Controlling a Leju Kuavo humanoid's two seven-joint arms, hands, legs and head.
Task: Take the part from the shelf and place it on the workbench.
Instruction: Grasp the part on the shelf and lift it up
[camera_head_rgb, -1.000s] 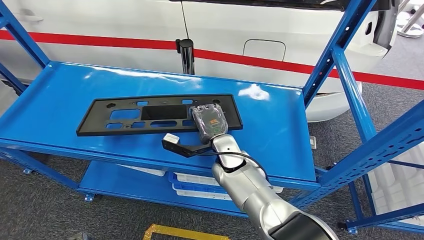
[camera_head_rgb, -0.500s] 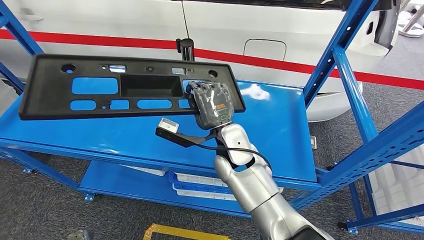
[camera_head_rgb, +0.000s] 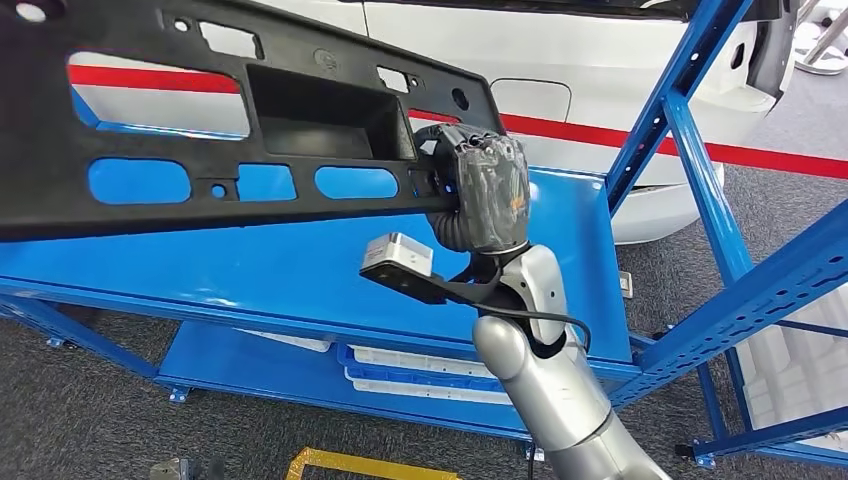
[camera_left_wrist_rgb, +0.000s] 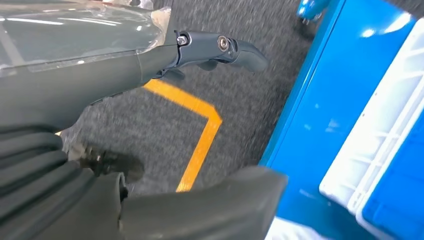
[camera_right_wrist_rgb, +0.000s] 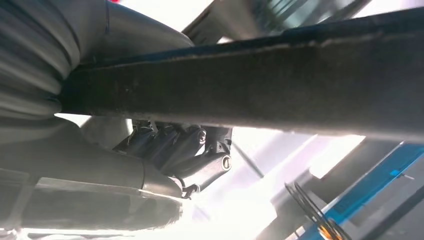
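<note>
We see one black plastic panel (camera_head_rgb: 200, 120), bearing no writing we can read, raised clear above the blue shelf (camera_head_rgb: 300, 270) with our right hand (camera_head_rgb: 480, 195) clamped on its end, while our left hand (camera_left_wrist_rgb: 125, 70) hangs with fingers apart, holding nothing.

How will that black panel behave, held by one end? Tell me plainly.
Probably stiff: the panel juts far out from the right hand with no visible sag. Likely light for its size, since it is thin and full of cutouts. Gripped only at its end, it may twist or swing, so move slowly.
</note>
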